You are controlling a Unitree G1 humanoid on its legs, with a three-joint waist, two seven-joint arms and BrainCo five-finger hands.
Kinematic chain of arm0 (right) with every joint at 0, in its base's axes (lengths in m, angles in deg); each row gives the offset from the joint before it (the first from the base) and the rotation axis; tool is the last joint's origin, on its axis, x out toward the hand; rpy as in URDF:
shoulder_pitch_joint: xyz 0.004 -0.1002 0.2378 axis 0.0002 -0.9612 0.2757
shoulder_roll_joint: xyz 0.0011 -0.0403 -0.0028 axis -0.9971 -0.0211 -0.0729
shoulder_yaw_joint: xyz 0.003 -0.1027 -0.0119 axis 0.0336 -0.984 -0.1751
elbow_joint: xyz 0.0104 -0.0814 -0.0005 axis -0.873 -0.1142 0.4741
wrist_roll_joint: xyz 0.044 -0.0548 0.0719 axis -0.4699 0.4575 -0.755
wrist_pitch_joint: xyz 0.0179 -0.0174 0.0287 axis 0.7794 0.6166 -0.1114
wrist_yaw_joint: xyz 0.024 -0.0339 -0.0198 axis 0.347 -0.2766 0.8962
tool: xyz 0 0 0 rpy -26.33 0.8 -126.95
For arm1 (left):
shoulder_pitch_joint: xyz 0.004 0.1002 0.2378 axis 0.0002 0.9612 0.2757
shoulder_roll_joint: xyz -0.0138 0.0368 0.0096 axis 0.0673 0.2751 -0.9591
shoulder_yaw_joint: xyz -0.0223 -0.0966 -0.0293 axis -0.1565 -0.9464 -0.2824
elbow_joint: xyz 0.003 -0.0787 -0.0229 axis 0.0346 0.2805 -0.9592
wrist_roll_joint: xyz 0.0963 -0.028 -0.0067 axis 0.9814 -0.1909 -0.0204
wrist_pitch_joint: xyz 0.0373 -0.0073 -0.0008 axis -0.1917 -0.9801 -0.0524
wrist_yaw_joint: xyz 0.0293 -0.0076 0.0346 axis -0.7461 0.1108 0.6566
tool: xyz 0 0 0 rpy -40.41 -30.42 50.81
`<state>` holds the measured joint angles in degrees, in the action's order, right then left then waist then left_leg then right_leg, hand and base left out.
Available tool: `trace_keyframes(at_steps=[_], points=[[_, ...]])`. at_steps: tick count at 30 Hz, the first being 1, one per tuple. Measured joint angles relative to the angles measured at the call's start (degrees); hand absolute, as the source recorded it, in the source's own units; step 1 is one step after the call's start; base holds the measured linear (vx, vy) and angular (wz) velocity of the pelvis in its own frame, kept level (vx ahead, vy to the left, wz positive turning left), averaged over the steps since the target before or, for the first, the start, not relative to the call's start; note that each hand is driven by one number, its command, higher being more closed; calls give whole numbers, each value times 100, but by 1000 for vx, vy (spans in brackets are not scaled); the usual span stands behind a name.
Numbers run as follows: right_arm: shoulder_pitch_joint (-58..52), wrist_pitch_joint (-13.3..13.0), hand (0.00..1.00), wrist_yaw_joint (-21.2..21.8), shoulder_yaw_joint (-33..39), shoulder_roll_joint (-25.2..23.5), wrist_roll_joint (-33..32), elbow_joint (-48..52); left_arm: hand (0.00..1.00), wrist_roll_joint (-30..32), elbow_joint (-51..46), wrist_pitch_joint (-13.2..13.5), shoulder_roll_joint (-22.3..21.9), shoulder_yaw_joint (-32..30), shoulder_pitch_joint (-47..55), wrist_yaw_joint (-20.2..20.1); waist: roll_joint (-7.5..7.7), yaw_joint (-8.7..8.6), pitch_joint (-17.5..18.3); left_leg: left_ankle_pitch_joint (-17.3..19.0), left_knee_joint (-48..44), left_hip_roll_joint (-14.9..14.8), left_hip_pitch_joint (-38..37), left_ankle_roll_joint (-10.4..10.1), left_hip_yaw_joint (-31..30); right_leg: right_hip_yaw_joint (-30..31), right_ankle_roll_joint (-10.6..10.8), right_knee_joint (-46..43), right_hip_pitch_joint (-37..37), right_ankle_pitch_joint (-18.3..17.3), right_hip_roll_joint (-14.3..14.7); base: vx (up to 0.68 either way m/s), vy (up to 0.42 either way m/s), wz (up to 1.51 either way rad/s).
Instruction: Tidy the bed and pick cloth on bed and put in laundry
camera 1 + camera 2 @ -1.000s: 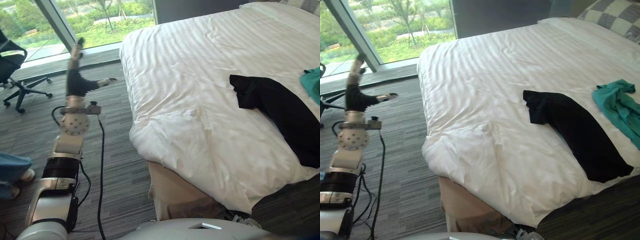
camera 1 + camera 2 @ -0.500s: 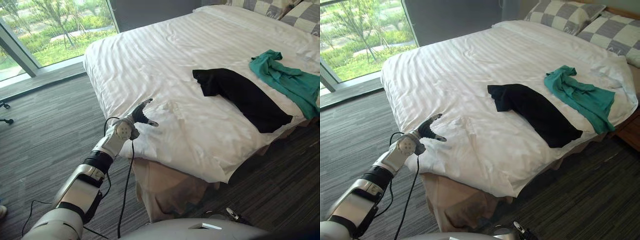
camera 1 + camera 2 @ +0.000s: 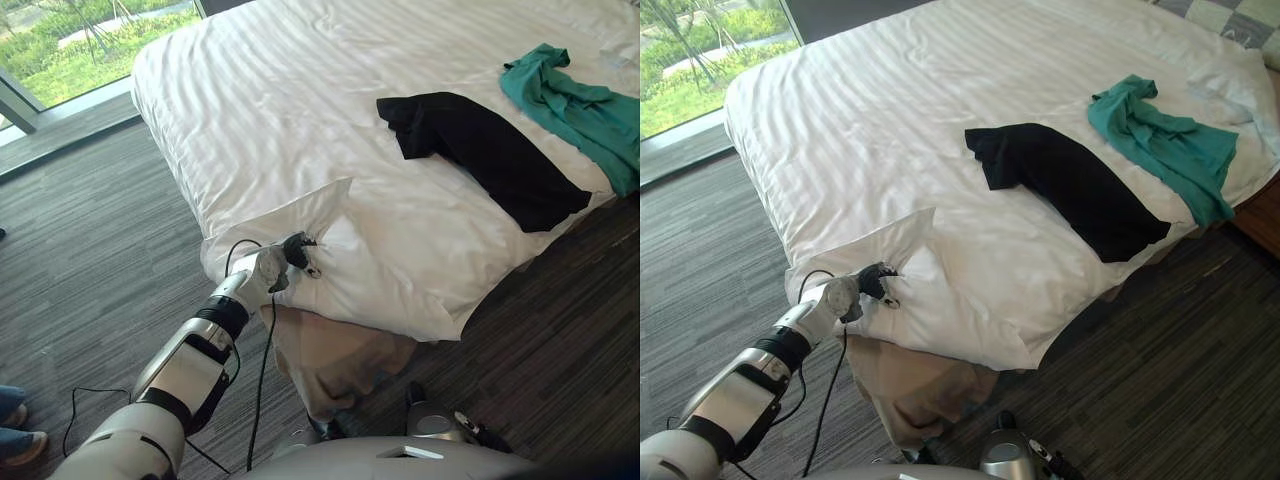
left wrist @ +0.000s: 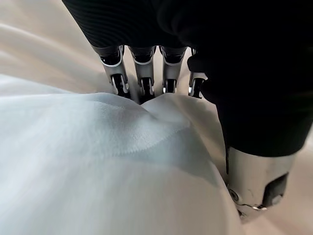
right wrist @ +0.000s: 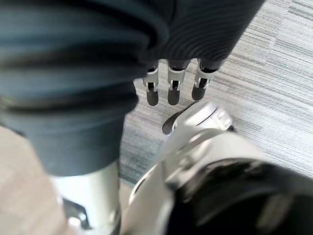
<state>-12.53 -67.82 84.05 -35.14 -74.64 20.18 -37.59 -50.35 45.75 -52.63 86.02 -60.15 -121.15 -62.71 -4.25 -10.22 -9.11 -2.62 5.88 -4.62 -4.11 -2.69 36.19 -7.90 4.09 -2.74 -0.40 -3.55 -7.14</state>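
- The left hand [image 3: 290, 252] is being closed round a bunched fold of the white duvet [image 3: 290, 110] at the near corner of the bed [image 3: 330, 360].
- In the left wrist view, its fingers [image 4: 142, 73] are being curled into a ridge of the white cloth, with their tips hidden behind it.
- Creases are being drawn across the duvet toward that grip, and the corner flap is being held raised above the cover around it.
- A black garment [image 3: 480, 150] is being left lying flat on the duvet, well apart from the left hand, toward the bed's right edge.
- A teal garment [image 3: 580, 100] is being left crumpled on the duvet just beyond the black one, near it.
- The right hand [image 5: 169, 88] is being held with its fingers straight and relaxed, with nothing in them, above the grey carpeted floor [image 5: 283, 88].
- Beyond the bed's far left corner, a window [image 3: 70, 50] is being shown at floor level.
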Motion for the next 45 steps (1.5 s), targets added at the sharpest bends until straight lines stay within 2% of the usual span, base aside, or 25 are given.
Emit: trace_keyframes(at_steps=[7,11,13,15,16,19,21,22,25,28,30,31,32,33,35,36,37,38,39,40,41,42,43,44,45], points=[[295,-82,0,170,-94,69,209,6,100,-46,28,578,-29,32,412,74,-68,-100,-130,-29,14,-56,-196,-52,-76,-108,-39,94,301,-63,63,49,-26,4],[347,-89,0,163,-179,76,256,-3,100,-439,-717,754,138,123,869,148,-61,-87,-134,-29,16,-46,-193,-52,-318,-297,-32,85,394,-118,43,4,-7,24],[332,-89,0,140,-179,60,268,-8,100,-831,-1346,805,273,135,1257,102,-50,-18,-140,-29,17,-35,-192,-52,-501,-441,-26,76,470,-149,26,-4,7,39],[308,-92,0,48,-180,54,262,-18,100,-1404,-2141,790,393,105,1883,-52,-32,185,-136,-28,18,-23,-183,-50,-709,-587,-9,58,540,-195,9,-7,6,36],[309,-93,0,39,-183,54,258,-18,100,-1492,-2291,790,414,85,2042,-68,-23,211,-132,-28,18,-20,-179,-50,-747,-628,-8,59,558,-201,6,-5,4,38],[304,-135,0,-37,-238,45,245,-18,100,-1911,-2793,780,404,-260,2977,-109,29,405,-112,-26,20,-3,-170,-47,-1001,-823,-8,64,643,-258,-11,-16,1,36],[278,-149,0,-95,-267,13,213,-21,100,-2252,-3000,784,329,-755,3718,-26,111,523,-49,-27,20,14,-127,-45,-1191,-965,6,58,694,-327,-24,19,-16,38],[274,-151,0,-111,-276,-7,186,-21,0,-2413,-3038,791,253,-1000,4005,14,126,603,-14,-28,19,19,-108,-43,-1246,-1014,7,58,703,-337,-29,34,-13,29],[267,-150,0,-161,-280,-48,176,-27,0,-3063,-2989,856,-75,-1522,4642,226,212,805,43,-28,19,41,-82,-42,-1333,-1081,18,76,726,-352,-39,54,-8,16],[276,-119,0,-172,-325,-79,117,-33,0,-3708,-2235,946,-734,-1829,4968,449,287,965,89,-27,19,88,-112,-42,-1464,-1206,28,158,872,-358,-65,63,-3,18],[281,-65,0,-186,-423,-83,106,-69,0,-3932,-1657,952,-1134,-2126,4985,609,335,1002,124,-26,19,91,-162,-43,-1477,-1219,28,198,936,-358,-62,35,-14,3],[277,14,0,-191,-433,-107,86,-84,0,-4033,-1112,974,-1539,-2557,4984,766,361,1011,137,-24,19,88,-242,-47,-1484,-1241,33,216,1028,-369,-59,36,-27,-3],[277,17,0,-191,-433,-108,86,-85,0,-4041,-1084,974,-1552,-2574,4984,768,360,1011,136,-24,19,88,-246,-47,-1485,-1242,33,217,1031,-370,-59,36,-47,-1],[254,106,0,-199,-428,-146,86,-135,0,-4159,-535,978,-1989,-3174,4985,976,334,1014,151,-9,20,77,-326,-69,-1510,-1315,43,220,1127,-406,-57,11,-48,9],[255,139,0,-207,-375,-183,88,-133,0,-4152,-198,933,-2227,-4011,4899,1383,325,1019,193,-4,20,57,-358,-76,-1599,-1386,39,219,1200,-434,-36,4,-49,15],[254,148,0,-211,-352,-190,87,-144,0,-4143,193,821,-2293,-4756,4850,1801,277,1023,190,1,21,53,-393,-83,-1646,-1439,39,216,1257,-467,-46,-2,-41,20],[254,158,0,-223,-307,-207,87,-168,0,-4071,562,554,-2199,-5451,4857,2092,257,1053,203,9,22,52,-415,-95,-1684,-1491,41,199,1299,-498,-49,-4,-34,21],[259,167,0,-229,-272,-198,87,-214,0,-3991,757,386,-2154,-5694,4880,2168,235,1084,214,12,22,53,-406,-99,-1705,-1499,41,185,1295,-510,-50,6,-16,20],[271,189,0,-260,-220,-165,89,-290,0,-3529,1058,-43,-2024,-6034,4996,2147,230,1122,217,12,22,60,-387,-99,-1730,-1500,43,184,1293,-513,-54,12,-3,12],[275,197,0,-284,-212,-156,94,-302,0,-3125,1127,-289,-1976,-6130,5073,1968,208,1157,227,13,23,65,-382,-99,-1733,-1502,44,184,1294,-514,-54,16,-1,10],[296,238,0,-314,-211,-163,102,-302,0,-1846,1239,-782,-1936,-6176,5247,1244,169,1204,249,20,23,70,-377,-98,-1728,-1502,46,186,1294,-515,-55,0,0,0],[328,249,0,-316,-213,-189,168,-297,0,-799,1385,-1103,-1995,-6093,5403,484,156,1231,258,31,24,73,-383,-99,-1704,-1496,47,184,1295,-514,-64,0,0,0],[350,264,0,-302,-216,-190,243,-295,0,-429,1485,-1225,-2039,-5973,5449,189,156,1233,258,37,24,75,-384,-97,-1679,-1494,48,184,1296,-513,-71,-1,34,-4],[373,339,0,-274,-217,-196,391,-295,0,187,1692,-1405,-2174,-5690,5487,-292,180,1274,261,54,24,72,-390,-93,-1625,-1472,54,183,1290,-509,-94,-6,37,-4],[383,393,0,-267,-223,-206,445,-297,0,352,1742,-1451,-2319,-5502,5493,-430,214,1283,277,58,25,71,-393,-94,-1613,-1455,56,183,1288,-507,-96,-7,35,-5]])
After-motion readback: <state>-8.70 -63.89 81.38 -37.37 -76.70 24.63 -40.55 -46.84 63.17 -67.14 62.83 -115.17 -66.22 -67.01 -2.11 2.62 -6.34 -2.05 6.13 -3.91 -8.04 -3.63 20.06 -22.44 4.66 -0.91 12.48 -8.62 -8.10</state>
